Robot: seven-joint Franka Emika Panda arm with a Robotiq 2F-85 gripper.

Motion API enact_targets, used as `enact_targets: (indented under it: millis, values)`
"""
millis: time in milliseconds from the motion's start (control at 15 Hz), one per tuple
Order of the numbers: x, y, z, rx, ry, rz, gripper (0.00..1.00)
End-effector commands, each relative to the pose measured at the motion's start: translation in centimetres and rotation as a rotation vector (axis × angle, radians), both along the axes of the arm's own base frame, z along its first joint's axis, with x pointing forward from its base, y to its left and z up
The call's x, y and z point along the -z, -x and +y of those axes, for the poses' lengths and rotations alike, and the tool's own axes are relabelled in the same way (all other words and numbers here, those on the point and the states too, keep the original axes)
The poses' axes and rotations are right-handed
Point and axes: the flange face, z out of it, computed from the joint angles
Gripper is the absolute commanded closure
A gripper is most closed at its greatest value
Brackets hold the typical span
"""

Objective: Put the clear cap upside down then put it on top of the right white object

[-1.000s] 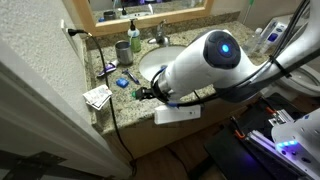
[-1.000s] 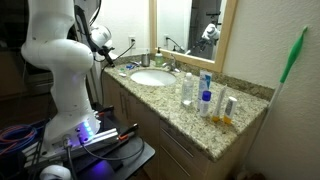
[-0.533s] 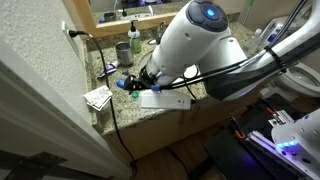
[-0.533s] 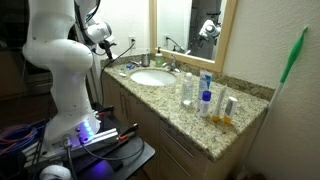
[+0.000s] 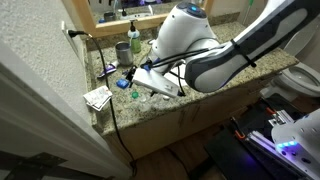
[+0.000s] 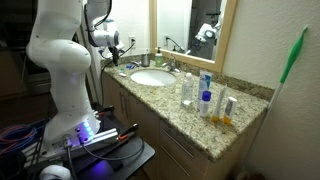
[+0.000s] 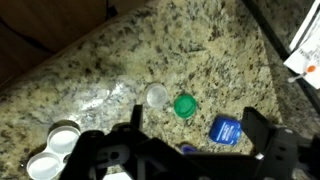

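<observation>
Clear cap [image 7: 156, 96] is on the granite table [image 7: 110, 60], and I'm looking almost straight down on it. It reads as a small pale ring, so its axis runs up towards the wrist camera. It is round from here, with no long side to call. Whether its open face is up or down I cannot tell.

Touching it, or very nearly, is a green cap [image 7: 184, 106], and a blue box [image 7: 226, 129] lies just beyond that. In an exterior view the green cap [image 5: 134, 94] and the blue box [image 5: 135, 94] show up as small dots near the table's front edge.

My pincer [image 7: 195, 118] hangs above this cluster with its jaws spread wide and nothing between them. The clear cap sits just inside one dark finger [image 7: 138, 125], and the blue box is near the other.

Further out, two white round pieces [image 7: 55, 150] sit side by side at the frame's lower corner. A crumpled white paper [image 7: 305, 55] with dark print is off at the opposite edge. The white arm [image 5: 190, 40] leans in over the table.
</observation>
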Motion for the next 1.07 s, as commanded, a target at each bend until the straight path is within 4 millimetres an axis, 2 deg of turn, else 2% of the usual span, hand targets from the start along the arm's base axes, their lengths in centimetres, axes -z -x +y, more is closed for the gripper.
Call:
enact_targets:
  millis: [0,267,533,600,867,1000]
  values:
    - [0.3,-0.7,-0.3,0.015,-0.01,0.01,0.0]
    - [1.7,-1.2,-0.3,0.02,0.062,0.137,0.0]
    - [1.1,-2.0,0.1,0.069,0.193,0.223,0.0]
    - [2.0,-1.5,-0.1,0.049,0.149,0.2,0.0]
    - [1.3,-2.0,0.2,0.059,0.18,0.212,0.0]
    - [2.6,-2.5,0.4,0.053,0.151,0.211,0.0]
